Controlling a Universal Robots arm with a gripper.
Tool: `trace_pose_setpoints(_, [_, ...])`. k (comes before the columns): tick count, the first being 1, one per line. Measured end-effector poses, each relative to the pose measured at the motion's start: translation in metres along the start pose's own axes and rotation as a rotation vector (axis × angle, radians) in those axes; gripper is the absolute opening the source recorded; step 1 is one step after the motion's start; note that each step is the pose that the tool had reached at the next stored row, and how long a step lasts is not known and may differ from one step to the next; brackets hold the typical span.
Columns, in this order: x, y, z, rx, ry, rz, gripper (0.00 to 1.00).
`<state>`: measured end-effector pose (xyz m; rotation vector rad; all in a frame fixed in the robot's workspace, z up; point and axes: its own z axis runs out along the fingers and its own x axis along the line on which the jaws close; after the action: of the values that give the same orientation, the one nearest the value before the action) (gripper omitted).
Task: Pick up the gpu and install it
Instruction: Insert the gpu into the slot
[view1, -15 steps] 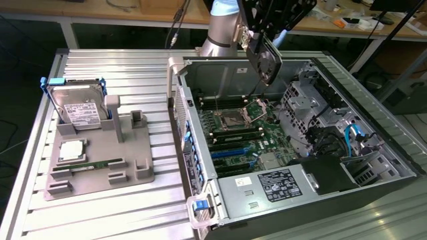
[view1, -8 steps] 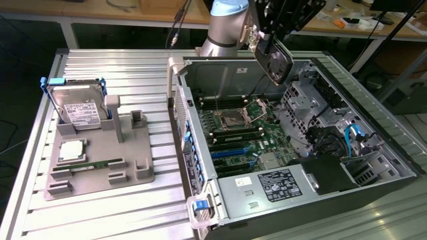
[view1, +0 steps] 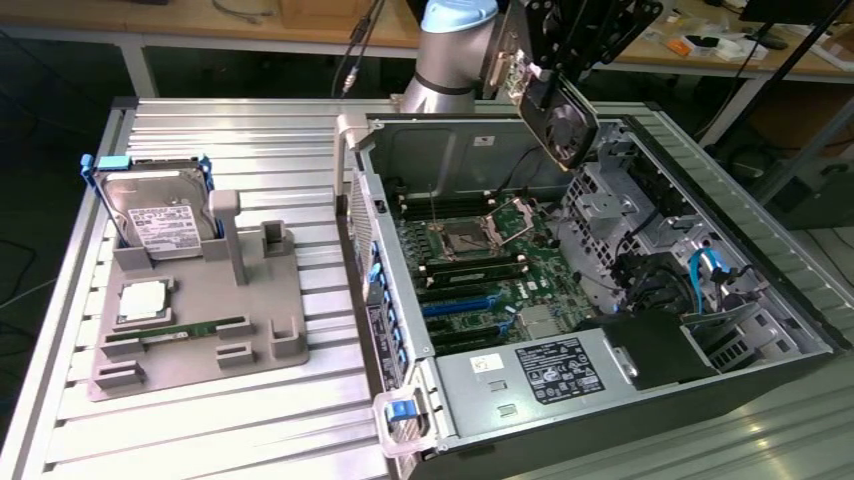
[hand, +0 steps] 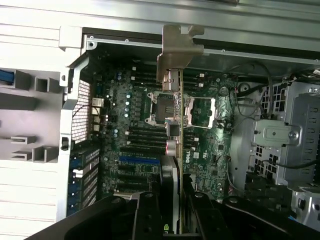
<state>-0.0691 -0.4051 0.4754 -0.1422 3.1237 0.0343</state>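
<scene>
Black and fan-faced, the gpu (view1: 561, 120) hangs tilted in your exterior view, pinched at its upper end by the gripper (view1: 541, 78), above the far end of the open computer case (view1: 387, 230). The hard drive (view1: 158, 215) stands in the grey holder (view1: 200, 350), well apart on the exterior view's left.

In your wrist view, the jaws pinch the gpu (hand: 171, 150) edge-on, its metal bracket (hand: 176, 47) outermost, over the motherboard (hand: 125, 125).

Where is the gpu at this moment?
In the exterior view, the gpu hangs tilted in the end effector, above the far end of the open computer case and over the motherboard.
</scene>
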Motion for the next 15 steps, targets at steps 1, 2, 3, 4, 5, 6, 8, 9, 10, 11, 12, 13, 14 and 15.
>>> trace_pose_setpoints(1, [-0.0001,0.0,0.0,0.0,0.0,0.0,0.27])
trace_pose_setpoints(2, [-0.0005,-0.0001,0.0,0.0,0.0001,-0.003,0.27])
trace_pose_setpoints(3, [-0.0013,-0.0001,0.0001,-0.0003,0.0003,-0.014,0.27])
trace_pose_setpoints(4, [-0.0017,-0.0002,0.0002,-0.0006,0.0009,-0.038,0.27])
trace_pose_setpoints(5, [-0.0022,-0.0002,0.0002,-0.001,0.0015,-0.062,0.27])
trace_pose_setpoints(6, [-0.0027,-0.0001,0.0002,-0.0014,0.0022,-0.088,0.27])
trace_pose_setpoints(8, [-0.003,0.001,0.0003,-0.0019,0.003,-0.125,0.27])
trace_pose_setpoints(9, [-0.0029,0.0011,0.0004,-0.0026,0.0038,-0.161,0.27])
trace_pose_setpoints(10, [-0.003,0.0011,0.0005,-0.0035,0.0053,-0.226,0.27])
trace_pose_setpoints(11, [-0.003,0.0011,0.0005,-0.0042,0.0063,-0.273,0.27])
trace_pose_setpoints(12, [-0.003,0.0011,0.0006,-0.0048,0.0071,-0.31,0.27])
trace_pose_setpoints(13, [-0.0031,0.0011,0.0007,-0.0053,0.0078,-0.342,0.27])
trace_pose_setpoints(14, [-0.0032,0.0011,0.0007,-0.0058,0.0083,-0.371,0.27])
trace_pose_setpoints(15, [-0.0032,0.0011,0.0007,-0.0061,0.0087,-0.388,0.27])
